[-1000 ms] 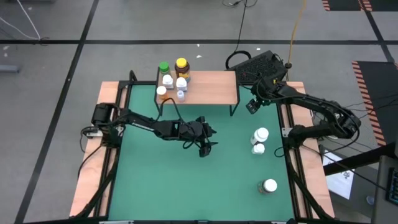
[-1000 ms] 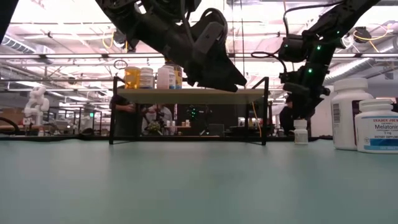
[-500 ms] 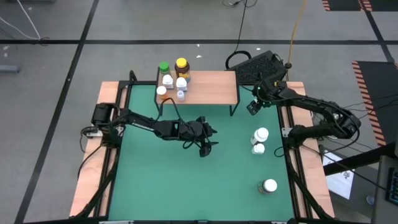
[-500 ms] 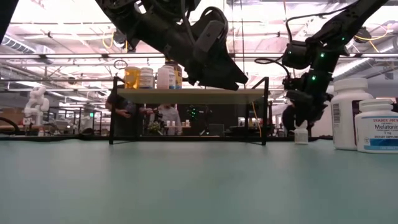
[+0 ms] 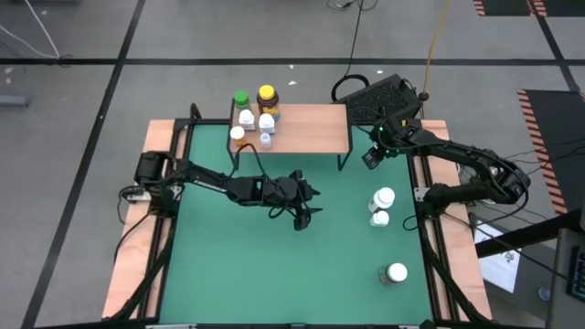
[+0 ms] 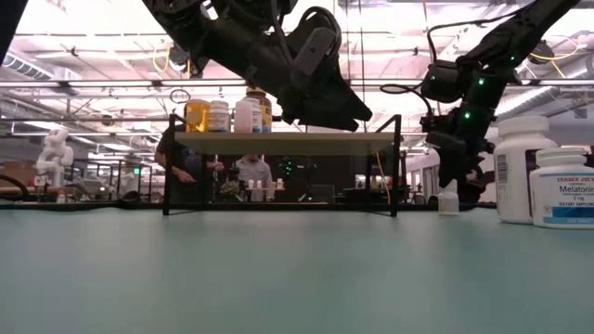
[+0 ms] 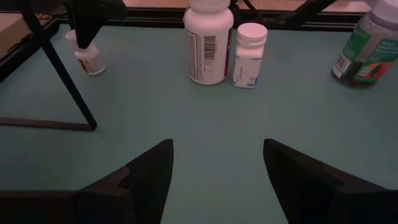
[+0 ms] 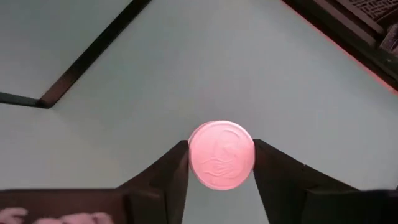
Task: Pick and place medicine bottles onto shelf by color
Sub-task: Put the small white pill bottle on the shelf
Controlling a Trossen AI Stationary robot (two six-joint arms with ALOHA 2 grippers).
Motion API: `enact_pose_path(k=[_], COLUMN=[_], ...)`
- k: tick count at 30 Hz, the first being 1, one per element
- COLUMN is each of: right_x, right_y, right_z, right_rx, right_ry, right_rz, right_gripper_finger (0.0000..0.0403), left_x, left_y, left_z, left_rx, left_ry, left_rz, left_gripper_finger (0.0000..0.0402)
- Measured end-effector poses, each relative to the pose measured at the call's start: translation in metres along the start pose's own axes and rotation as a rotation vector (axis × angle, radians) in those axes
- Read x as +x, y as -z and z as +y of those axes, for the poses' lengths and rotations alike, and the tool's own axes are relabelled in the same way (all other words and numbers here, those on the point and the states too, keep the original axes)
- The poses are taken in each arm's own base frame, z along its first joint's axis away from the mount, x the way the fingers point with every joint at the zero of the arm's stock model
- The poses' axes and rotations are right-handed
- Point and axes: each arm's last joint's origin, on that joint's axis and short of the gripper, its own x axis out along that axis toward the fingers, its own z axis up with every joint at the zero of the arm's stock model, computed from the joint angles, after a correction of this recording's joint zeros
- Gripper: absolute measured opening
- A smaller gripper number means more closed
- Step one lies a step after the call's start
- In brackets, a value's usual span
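A small white-capped medicine bottle [image 8: 221,154] stands on the green mat near the shelf's right leg, with my right gripper [image 5: 371,157] shut on it from above. The light-wood shelf [image 5: 311,128] carries several bottles at its left end, among them a green-capped one [image 5: 240,99] and an amber one [image 5: 266,96]. Two white bottles [image 5: 384,197] [image 5: 379,217] and a larger greyish one [image 5: 395,272] stand on the mat at the right. My left gripper [image 5: 306,206] hangs open over the mat's middle, holding nothing. My right gripper pinches the small bottle's round cap [image 8: 194,158] between its two fingers, one on each side. The fingers slant down at it from above. The bottle stands upright with its base on the mat [image 6: 448,211].
The shelf's black right legs [image 5: 347,155] stand close beside my right gripper. A wooden frame [image 5: 430,228] borders the mat. The mat's near and left parts are bare. People show in the room behind the shelf in the low view.
My right gripper has come down a little onto the small white bottle beside the shelf's right leg; its fingers now stand around the bottle's top. The bottle has stayed upright in its place.
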Motion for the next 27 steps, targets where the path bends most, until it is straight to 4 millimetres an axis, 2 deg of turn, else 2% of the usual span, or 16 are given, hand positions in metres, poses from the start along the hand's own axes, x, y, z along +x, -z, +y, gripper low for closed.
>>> enact_pose_path(k=[6,10,16,22,27], right_x=[-0.005,-0.019,-0.058,-0.101,-0.127], right_y=[0.002,0.007,0.014,0.024,0.028], right_z=[0.000,0.005,0.019,0.034,0.059], right_rx=[-0.030,-0.104,-0.210,-0.343,-0.497], right_ry=[-0.002,-0.024,-0.199,-0.284,-0.564], right_rz=[0.006,-0.009,-0.078,-0.110,-0.172], right_gripper_finger=[0.0147,0.0154,0.0144,0.0148,0.0147], left_x=[0.000,0.000,0.000,0.000,0.000], left_y=[0.000,0.000,0.000,-0.003,-0.008], left_z=[0.000,0.000,0.000,0.000,-0.001], left_rx=[0.001,0.010,0.026,0.029,0.046], left_ry=[0.000,-0.001,-0.001,0.000,0.055], left_rz=[0.000,0.001,0.000,-0.034,-0.084], left_gripper_finger=[0.0253,0.0253,0.0253,0.0253,0.0253])
